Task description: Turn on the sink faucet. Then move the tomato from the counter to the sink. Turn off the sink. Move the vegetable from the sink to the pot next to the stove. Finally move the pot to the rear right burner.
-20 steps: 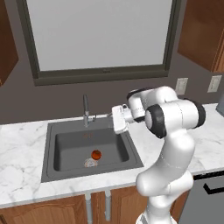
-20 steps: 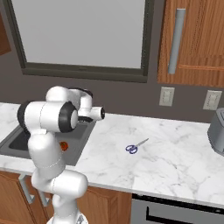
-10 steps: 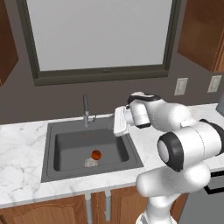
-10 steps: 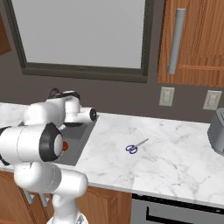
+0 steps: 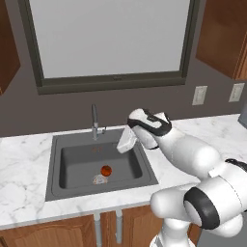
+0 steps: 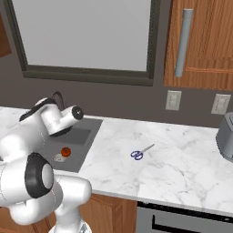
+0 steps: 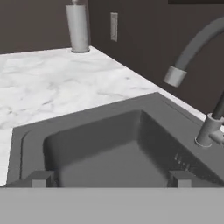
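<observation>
Gripper (image 7: 110, 178) hovers over the sink (image 5: 58, 185) with its jaws spread wide and nothing between them, the two dark fingertips (image 7: 41, 179) far apart at the bottom of the hand view. From the left base view the hand hangs above the basin's right half, just right of the faucet (image 5: 95, 123), while the tomato (image 5: 106, 170) lies on the basin floor below and to the left of the hand, close to the drain. That view shows the whole basin; the right base view hides most of it behind the arm, showing the tomato (image 6: 66, 151) in the visible strip of sink (image 6: 86, 150), and adds the blue-handled scissors (image 6: 140, 152) lying on the counter (image 6: 182, 168) well right of the sink. Seen from the hand, the faucet (image 7: 205, 83) arches over the basin's far right, and a grey cylinder (image 7: 78, 27) stands on the counter beyond the sink
</observation>
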Motion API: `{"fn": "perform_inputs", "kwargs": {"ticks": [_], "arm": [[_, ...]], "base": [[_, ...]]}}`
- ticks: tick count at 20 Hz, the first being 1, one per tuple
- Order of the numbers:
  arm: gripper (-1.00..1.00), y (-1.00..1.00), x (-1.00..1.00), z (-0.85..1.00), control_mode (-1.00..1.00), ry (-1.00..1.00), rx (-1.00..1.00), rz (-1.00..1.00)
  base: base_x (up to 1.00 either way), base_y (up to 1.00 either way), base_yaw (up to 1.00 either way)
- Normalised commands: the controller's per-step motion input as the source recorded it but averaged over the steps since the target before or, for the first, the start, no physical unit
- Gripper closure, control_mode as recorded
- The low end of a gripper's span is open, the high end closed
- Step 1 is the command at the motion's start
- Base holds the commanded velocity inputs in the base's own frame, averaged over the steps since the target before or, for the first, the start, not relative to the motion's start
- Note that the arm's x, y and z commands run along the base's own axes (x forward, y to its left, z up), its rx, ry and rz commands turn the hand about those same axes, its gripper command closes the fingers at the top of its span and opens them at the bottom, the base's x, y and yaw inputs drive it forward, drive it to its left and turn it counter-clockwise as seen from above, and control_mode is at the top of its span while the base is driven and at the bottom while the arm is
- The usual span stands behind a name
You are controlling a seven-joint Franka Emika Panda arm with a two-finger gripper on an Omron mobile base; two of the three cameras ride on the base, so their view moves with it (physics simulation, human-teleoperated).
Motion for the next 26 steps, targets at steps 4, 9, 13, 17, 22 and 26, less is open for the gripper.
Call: {"fn": "perform_inputs", "kwargs": {"ticks": [4, 9, 13, 17, 22, 26], "arm": [[-1.0, 0.24, -0.13, -0.01, -1.0, 0.27, -0.11, -0.29], [-1.0, 0.29, 0.0, -0.14, -1.0, 0.27, -0.12, -0.36], [-1.0, 0.33, 0.0, -0.19, -1.0, 0.3, -0.14, -0.36], [-1.0, 0.09, 0.0, -0.31, -1.0, 0.24, -0.12, -0.28], [-1.0, 0.0, 0.18, -0.34, -1.0, 0.12, -0.08, -0.1], [-1.0, 0.01, 0.38, -0.37, -1.0, 0.13, -0.14, -0.03]], "base": [[0.0, 0.0, 0.0], [0.0, 0.0, 0.0], [0.0, 0.0, 0.0], [0.0, 0.0, 0.0], [0.0, 0.0, 0.0], [0.0, 0.0, 0.0]]}}
